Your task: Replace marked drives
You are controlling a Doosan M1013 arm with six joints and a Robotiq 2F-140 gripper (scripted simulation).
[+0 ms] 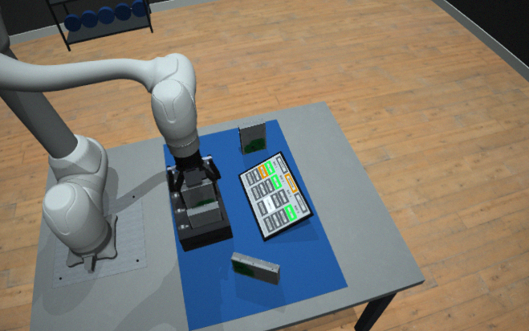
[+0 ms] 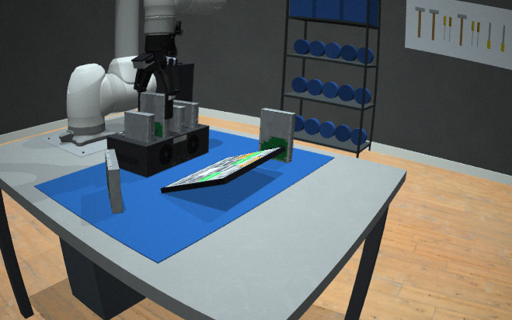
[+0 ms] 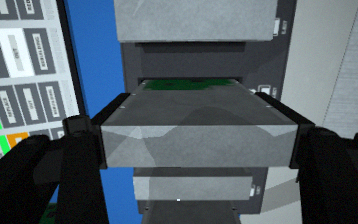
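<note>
My gripper [image 1: 194, 182] [image 2: 154, 111] [image 3: 192, 108] is shut on a grey drive [image 1: 198, 195] [image 2: 152, 104] [image 3: 200, 157], gripped by its two narrow sides. The drive is upright, green board end down, raised well above the others over a dock slot; whether its lower tip is still inside is hidden. The black dock [image 1: 206, 238] [image 2: 130, 158] stands on the mat [image 1: 307, 263]. One seated drive [image 1: 204, 216] [image 2: 138, 126] [image 3: 195, 20] is in front; two more [image 2: 178, 118] [image 2: 191, 113] are behind. The screen [image 1: 274, 197] [image 3: 10, 75] shows one white OUT box, several green boxes, and orange ones.
A drive [image 1: 254, 137] [image 2: 276, 123] stands upright, green end down, on the mat's far part. Another drive [image 1: 256, 269] [image 2: 113, 186] stands on its long edge nearer the front. The tilted screen is beside the dock. Eject buttons line the dock's arm side.
</note>
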